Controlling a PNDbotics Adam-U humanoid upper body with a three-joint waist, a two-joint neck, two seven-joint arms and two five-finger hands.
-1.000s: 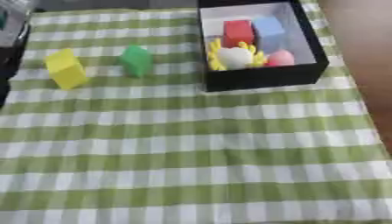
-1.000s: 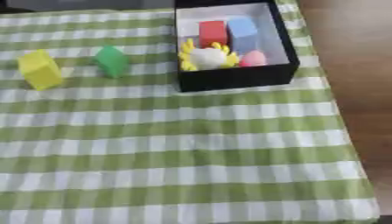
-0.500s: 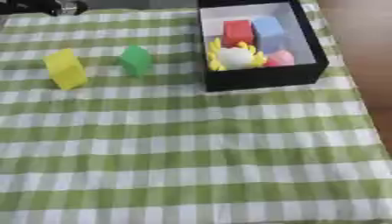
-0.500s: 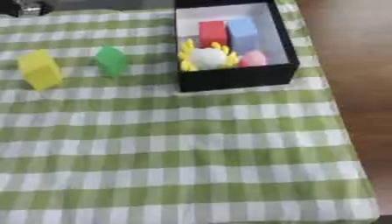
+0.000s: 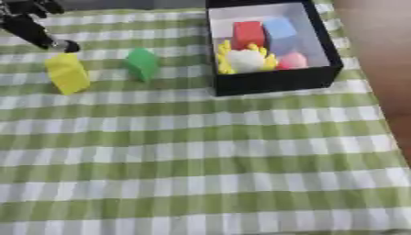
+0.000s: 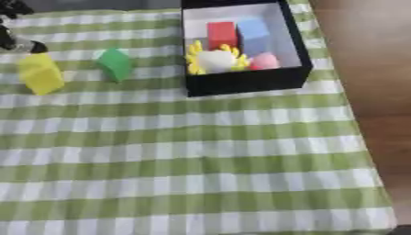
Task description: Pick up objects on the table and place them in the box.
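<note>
Reaching for the next block

Black box (image 5: 273, 81) already holds several toys; yellow block (image 5: 67, 73) and green block (image 5: 142, 64) lie left of it; left hand (image 5: 32, 28), fingers extended, hovers above the yellow one, needing to lower and grasp

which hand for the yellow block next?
Left. The left hand is at the top-left, just above the yellow block. No right hand shows in either view.

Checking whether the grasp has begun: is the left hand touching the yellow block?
No. In the left eye view the left hand has a fingertip just above the yellow block, not yet touching it.
</note>
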